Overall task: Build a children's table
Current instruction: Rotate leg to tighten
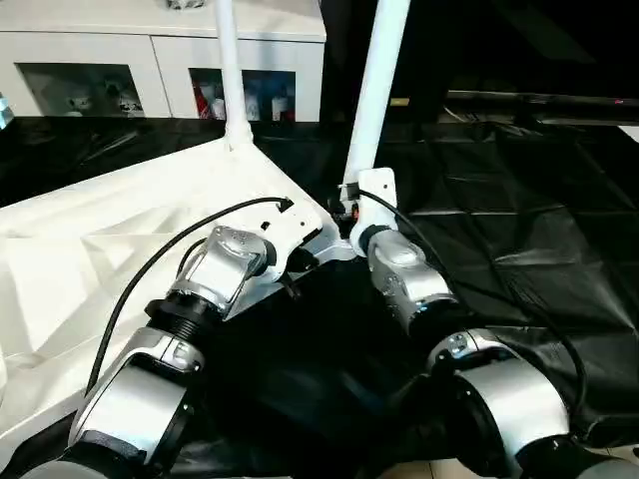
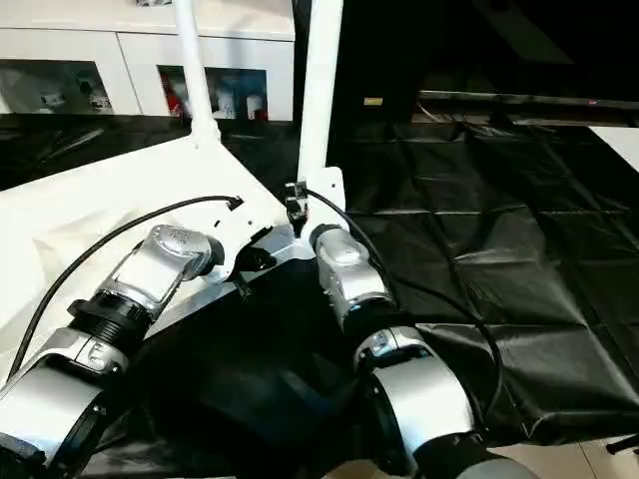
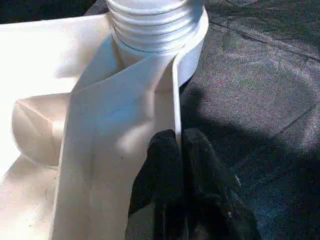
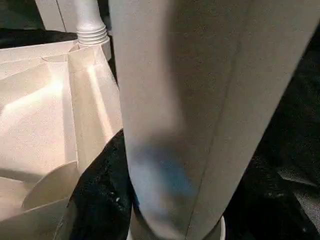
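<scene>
We have the tabletop (image 1: 120, 249) lying underside up on the black sheet (image 1: 519, 230), with one leg (image 1: 229, 75) already standing in its far corner socket. The step in hand looks like seating a second leg (image 1: 374, 95) at the near corner. Our right gripper (image 1: 349, 205) grasps this leg low down, jaws about half open around the tube; our left gripper (image 3: 175, 145) has its jaws clenched together, pinching the thin rim wall at that corner to steady it. To do this well we should keep the leg upright over the socket and hold the rim firm while it turns. The left wrist view shows the thread ridges on the leg's base at the socket, hidden from the head views; the head views show both legs rising and the cabinet (image 1: 160, 60) behind.
</scene>
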